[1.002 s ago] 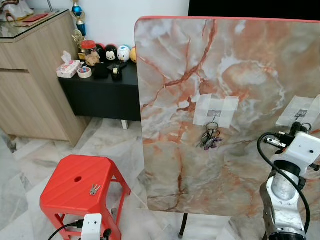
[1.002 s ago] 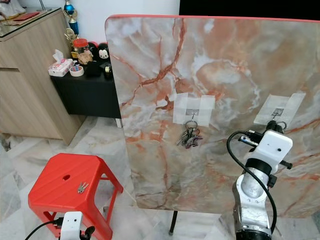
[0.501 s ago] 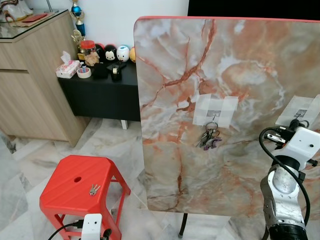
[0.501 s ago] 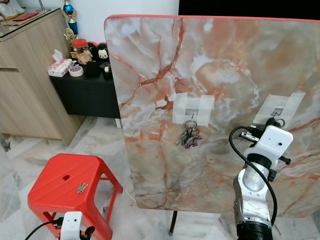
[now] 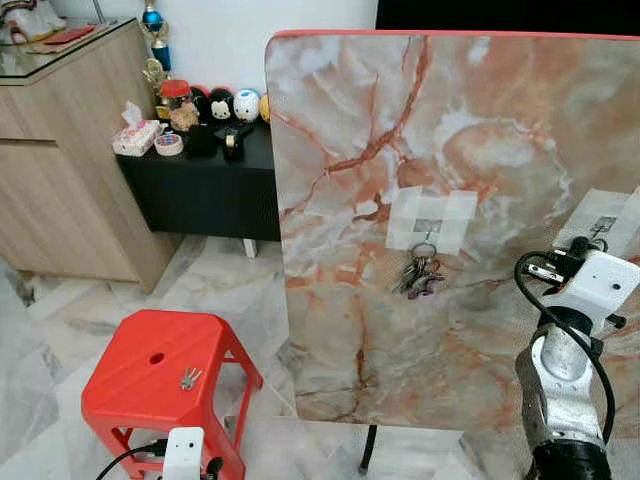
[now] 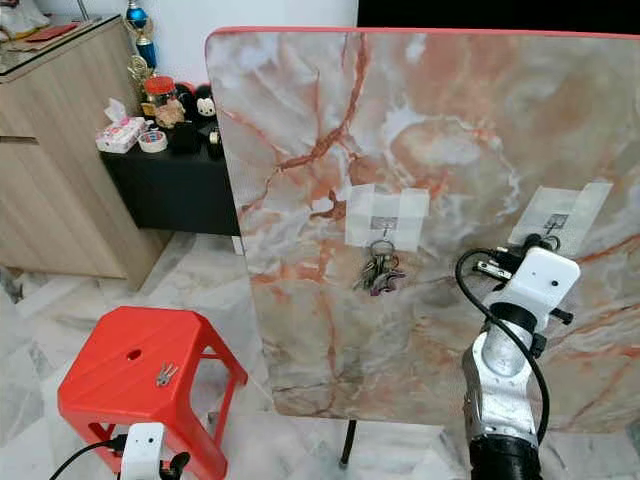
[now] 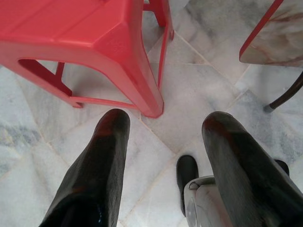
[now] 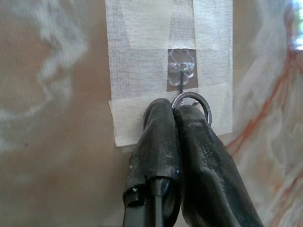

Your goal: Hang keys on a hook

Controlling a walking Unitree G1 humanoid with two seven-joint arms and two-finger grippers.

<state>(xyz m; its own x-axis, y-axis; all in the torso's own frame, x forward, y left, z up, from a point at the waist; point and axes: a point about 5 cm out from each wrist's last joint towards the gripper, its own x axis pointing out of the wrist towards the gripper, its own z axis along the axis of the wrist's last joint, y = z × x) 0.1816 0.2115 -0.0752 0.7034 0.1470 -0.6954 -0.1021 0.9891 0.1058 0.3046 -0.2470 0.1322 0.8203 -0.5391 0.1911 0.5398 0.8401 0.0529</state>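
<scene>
An upright marble-patterned board (image 5: 400, 130) carries two taped hooks. A bunch of keys (image 5: 420, 275) hangs on the middle hook (image 5: 428, 228). My right gripper (image 8: 174, 111) is raised to the right hook (image 8: 182, 75), shut on a metal key ring (image 8: 195, 100). The ring's top sits just under the hook's wire; I cannot tell whether it is threaded on. Another small set of keys (image 5: 188, 378) lies on the red stool (image 5: 130, 400). My left gripper (image 7: 163, 123) hangs open low beside the stool's leg, with nothing between its fingers.
A wooden cabinet (image 5: 60, 170) stands at the left. Beside it is a low black shelf (image 5: 200, 190) with toys and a tissue box (image 5: 135, 138). The board's dark stand leg (image 5: 367, 450) meets the marble floor (image 5: 220, 280) near the stool.
My right wrist has shifted slightly left, closer to the right hook. The hung keys and the keys on the stool have not moved.
</scene>
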